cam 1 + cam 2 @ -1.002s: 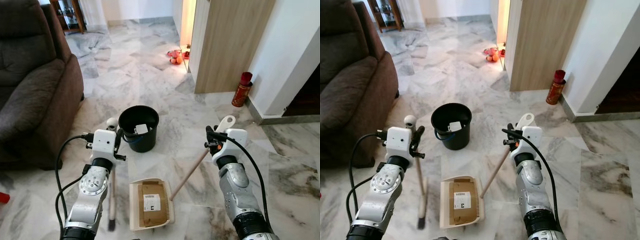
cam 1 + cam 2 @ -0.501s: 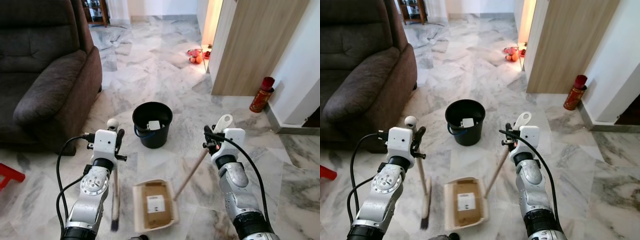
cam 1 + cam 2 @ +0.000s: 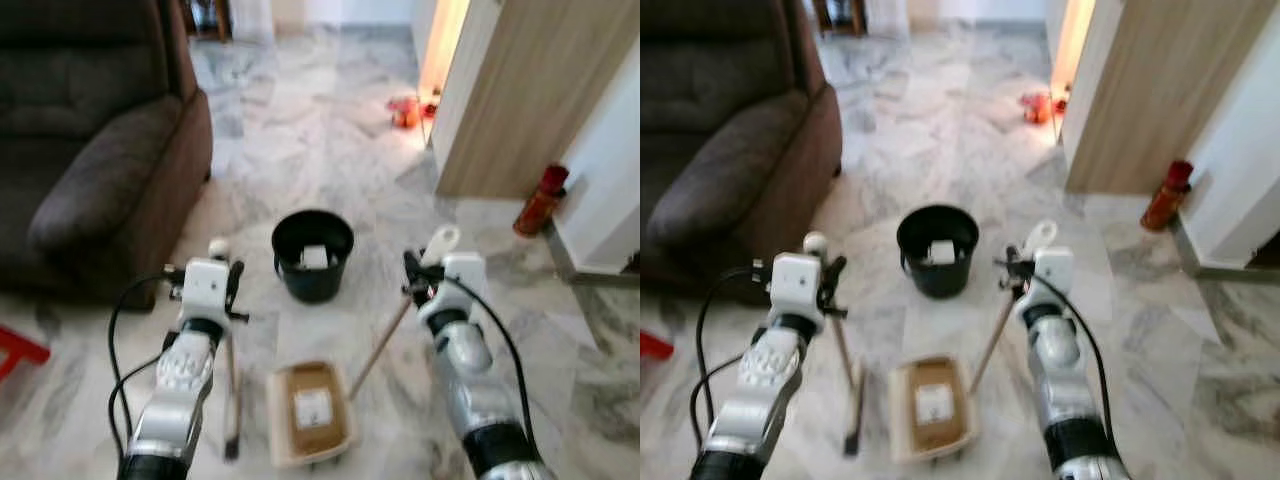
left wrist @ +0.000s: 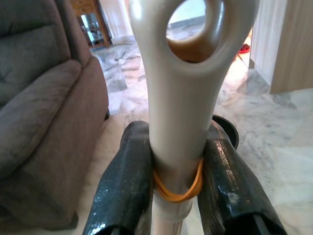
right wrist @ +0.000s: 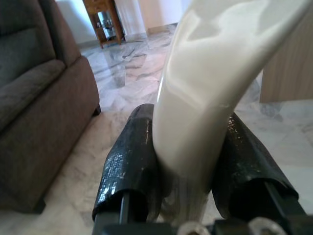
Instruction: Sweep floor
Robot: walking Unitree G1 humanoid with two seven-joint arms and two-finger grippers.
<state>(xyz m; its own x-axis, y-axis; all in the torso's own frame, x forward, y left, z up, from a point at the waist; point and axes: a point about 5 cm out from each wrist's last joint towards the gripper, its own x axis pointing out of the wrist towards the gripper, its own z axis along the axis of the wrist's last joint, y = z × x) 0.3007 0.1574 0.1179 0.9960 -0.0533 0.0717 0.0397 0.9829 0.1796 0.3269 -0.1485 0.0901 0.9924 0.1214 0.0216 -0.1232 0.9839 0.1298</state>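
My left gripper (image 3: pixel 228 292) is shut on the cream broom handle (image 4: pixel 182 93), where an orange rubber band sits between the black fingers (image 4: pixel 124 181). The broom (image 3: pixel 232 400) stands nearly upright, its dark head on the marble floor left of the dustpan. My right gripper (image 3: pixel 413 283) is shut on the cream dustpan handle (image 5: pixel 195 107), which slants down to the cream dustpan (image 3: pixel 310 415) on the floor between my arms. A flat brown cardboard piece (image 3: pixel 312 408) with a white label lies in the pan. A black bucket (image 3: pixel 312 255) with a white scrap inside stands just beyond.
A dark brown sofa (image 3: pixel 90 150) fills the left side. A red object (image 3: pixel 18 352) lies on the floor at the left edge. A wooden panel (image 3: pixel 520 90) and a red canister (image 3: pixel 540 198) stand at the right, and small red and orange items (image 3: pixel 405 110) lie further back.
The whole picture has shifted and gone blurry, so the camera moved. Both grippers keep the same hold on the broom and the dustpan handle.
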